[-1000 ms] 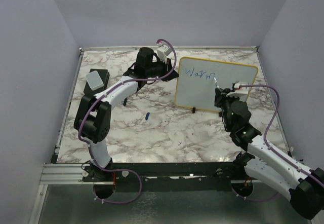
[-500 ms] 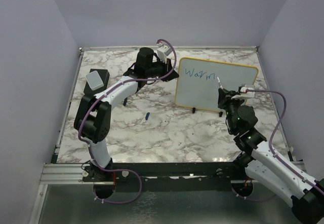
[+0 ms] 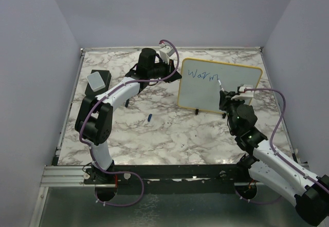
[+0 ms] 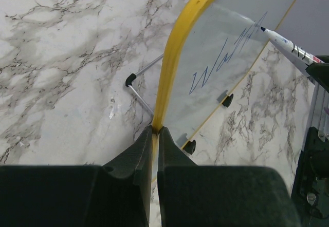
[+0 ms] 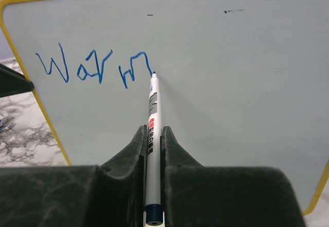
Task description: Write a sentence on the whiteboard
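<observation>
Compared with half a second ago, the right arm's wrist has swung back leftward and sits closer to the board. The marker [image 5: 152,101] tip has returned to the tail of the last letter. The left arm, the eraser block [image 3: 97,79] and the small blue cap [image 3: 149,117] on the bench [image 3: 169,134] lie as they did a second ago.

Note the sentence [image 3: 203,75]: so far you have one thin blue handwritten word, "Warm". It runs in a single line across the upper left of the whiteboard [image 3: 205,96], and the final letter is wide and spiky. The rest of the white surface is unmarked apart from a few faint dark specks near the top.

The whiteboard stands upright on small black feet [image 4: 189,146] at the back right of the bench, between the two arms.

The left fingers [image 4: 150,137] are pressed together on the yellow frame at the board's left edge, pinching it.

The right fingers [image 5: 140,134] pinch the marker's barrel. The marker points away from the wrist, with its tip against the board at the end of the word.
</observation>
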Available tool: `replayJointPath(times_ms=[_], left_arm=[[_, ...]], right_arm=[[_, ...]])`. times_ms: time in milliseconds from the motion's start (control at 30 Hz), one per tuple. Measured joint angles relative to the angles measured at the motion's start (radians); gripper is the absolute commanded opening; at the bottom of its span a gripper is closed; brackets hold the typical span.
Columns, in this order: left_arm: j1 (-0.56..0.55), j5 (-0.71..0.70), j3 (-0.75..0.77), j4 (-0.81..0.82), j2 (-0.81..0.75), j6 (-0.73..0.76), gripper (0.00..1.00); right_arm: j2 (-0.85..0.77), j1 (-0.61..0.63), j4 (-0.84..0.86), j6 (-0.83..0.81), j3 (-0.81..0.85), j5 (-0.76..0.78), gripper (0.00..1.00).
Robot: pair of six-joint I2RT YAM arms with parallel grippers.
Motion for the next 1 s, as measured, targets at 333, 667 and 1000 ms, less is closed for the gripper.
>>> replayJointPath(times_ms=[333,667,1000], left_arm=[[0.0,0.0,0.0,0.0,0.0,0.0,0.06],[0.0,0.0,0.0,0.001,0.0,0.0,0.06],[0.0,0.001,0.0,0.002,0.0,0.0,0.06]], right_arm=[[0.02,0.0,0.028,-0.018,0.0,0.002,0.01],[0.048,0.0,0.063,-0.033,0.004,0.01,0.01],[0.037,0.0,0.071,-0.034,0.004,0.063,0.01]])
